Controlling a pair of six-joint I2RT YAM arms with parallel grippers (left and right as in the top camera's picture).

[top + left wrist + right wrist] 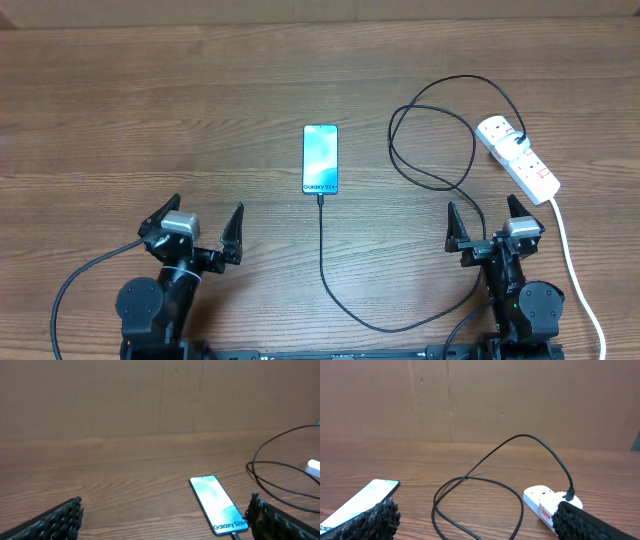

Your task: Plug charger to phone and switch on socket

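- Left arm: folded low at the near edge of the table (150, 100). The left gripper (206, 212) points away across the tabletop.
- Left jaws: spread wide and released, with only bare wood between them. In the left wrist view both black fingers (55, 522) sit at the bottom corners.
- Right arm: same folded pose at the near edge. The right gripper (482, 212) faces the far side, its jaws wide apart and gripping nothing.
- The phone (321, 159) lies flat, screen up, near the table's middle. It is ahead of the gap between the two grippers and well apart from both.
- Phone axis: the long axis runs straight away from the robot. The end with the "Galaxy S24+" text is nearest the arms.
- The charger (322, 250) has its connector tip (321, 199) meeting the phone's near short edge.
- From there the cable runs toward the robot, sweeps right past the right arm and loops on the table. It ends at a black plug (522, 135).
- The socket (517, 158) lies at the right, beyond the right gripper. Its long axis is diagonal, from far-left to near-right.
- The plug sits in the socket's middle outlet.
- The white cord (572, 260) leaves the socket's near-right end and runs toward the near edge.
- Switch positions: cannot tell.
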